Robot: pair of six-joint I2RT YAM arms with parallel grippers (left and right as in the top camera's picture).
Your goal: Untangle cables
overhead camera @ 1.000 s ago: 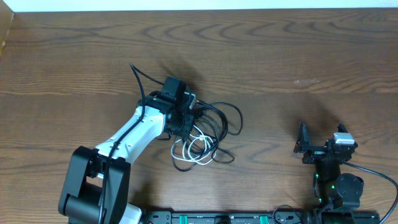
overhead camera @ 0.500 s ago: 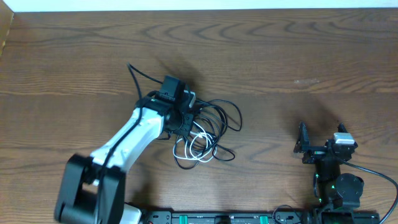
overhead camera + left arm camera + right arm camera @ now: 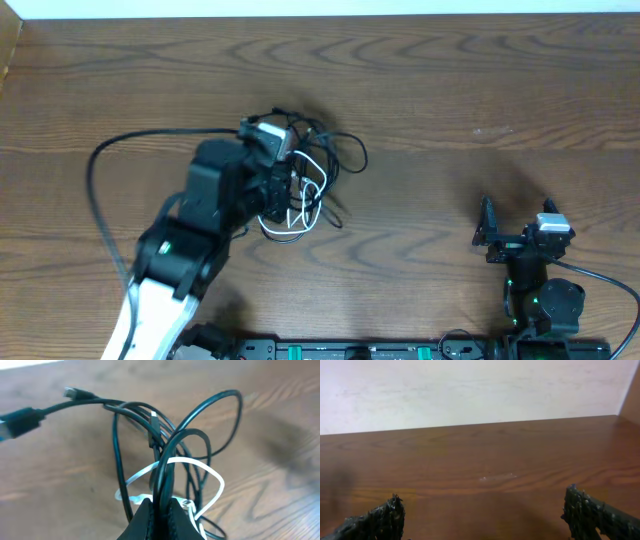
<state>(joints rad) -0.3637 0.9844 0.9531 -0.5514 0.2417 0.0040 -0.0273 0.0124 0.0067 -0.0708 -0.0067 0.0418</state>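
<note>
Several cords lay tangled left of the table's middle. There the left gripper was pinched tight on the black cords, which rose between its fingers and fanned into several loops beyond them. The white cord arched across those black strands just past the fingertips. Whether the bundle touched the wood could not be told. Well apart to the right, the right gripper sat near the robot's edge of the table, fingers spread wide and holding nothing.
</note>
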